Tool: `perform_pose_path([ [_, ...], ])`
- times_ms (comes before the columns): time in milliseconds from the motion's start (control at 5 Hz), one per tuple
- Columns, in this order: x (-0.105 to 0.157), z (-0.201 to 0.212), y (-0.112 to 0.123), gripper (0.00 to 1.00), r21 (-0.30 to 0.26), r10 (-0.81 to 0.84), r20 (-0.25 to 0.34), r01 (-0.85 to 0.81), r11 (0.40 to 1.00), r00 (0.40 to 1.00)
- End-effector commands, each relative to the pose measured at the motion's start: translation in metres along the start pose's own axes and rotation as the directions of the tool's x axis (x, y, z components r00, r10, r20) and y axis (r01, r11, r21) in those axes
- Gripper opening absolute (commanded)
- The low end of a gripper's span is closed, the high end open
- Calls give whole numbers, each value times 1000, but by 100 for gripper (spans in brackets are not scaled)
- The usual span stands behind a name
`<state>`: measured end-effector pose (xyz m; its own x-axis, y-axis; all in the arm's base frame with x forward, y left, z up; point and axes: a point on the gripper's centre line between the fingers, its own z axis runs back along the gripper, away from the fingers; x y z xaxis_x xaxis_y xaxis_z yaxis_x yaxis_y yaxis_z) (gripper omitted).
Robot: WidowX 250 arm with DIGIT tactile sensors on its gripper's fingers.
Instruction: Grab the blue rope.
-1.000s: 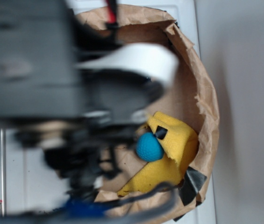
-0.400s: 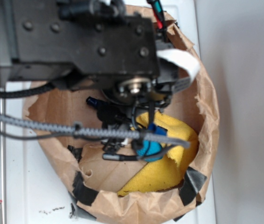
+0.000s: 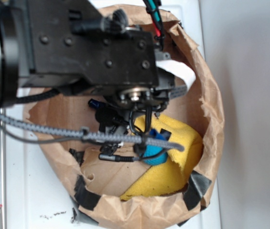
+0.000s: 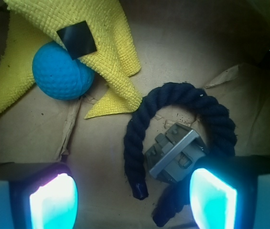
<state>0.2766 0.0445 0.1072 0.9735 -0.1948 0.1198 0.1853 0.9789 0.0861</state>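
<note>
Since the earlier exterior frames your arm (image 3: pixel 87 52) has come into sharp view and shifted slightly, its black body now covering the upper left of the brown paper bag (image 3: pixel 206 95), with the wrist dropped down inside it; the bag's contents appear not to have moved.

Progress: the grab is not yet made; your gripper (image 4: pixel 132 200) stands released, its two lit pads (image 4: pixel 53 200) spread wide at the bottom corners of the wrist view, nothing between them.

Position of the blue rope (image 4: pixel 182 95): it lies on the bag floor bent in a horseshoe around a small grey block (image 4: pixel 175 152); one taped end points toward the gap between the pads, while the other runs down beside the right pad; from the exterior view the rope is partly hidden behind the arm, so I cannot confirm its height relative to the fingers.

Nearby: the blue ball (image 4: pixel 58 71) sits tucked under the yellow cloth (image 4: pixel 68 24), well clear of the rope.

Remaining, in my judgement: lower onto the near limb of the rope, close, lift.

Pose: wrist pointing steeply downward, cables draped across the bag mouth.
</note>
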Motion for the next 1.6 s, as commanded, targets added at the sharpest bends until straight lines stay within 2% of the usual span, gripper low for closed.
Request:
perform_pose_path([
  [0,8,13,1,100,16,-1,35,0,1000,999],
  [200,-31,-11,-19,100,88,49,-26,-47,995,998],
  [400,-43,-39,-20,100,100,180,-18,-178,979,983],
  [600,-21,-47,-5,100,96,188,11,-189,977,982],
  [800,5,-59,13,100,97,212,-25,-208,973,977],
  [1000,38,-82,39,100,121,275,-46,-268,956,960],
  [1200,48,-85,46,100,123,276,-40,-269,955,960],
  [1400,47,-85,39,100,116,240,-20,-236,965,971],
])
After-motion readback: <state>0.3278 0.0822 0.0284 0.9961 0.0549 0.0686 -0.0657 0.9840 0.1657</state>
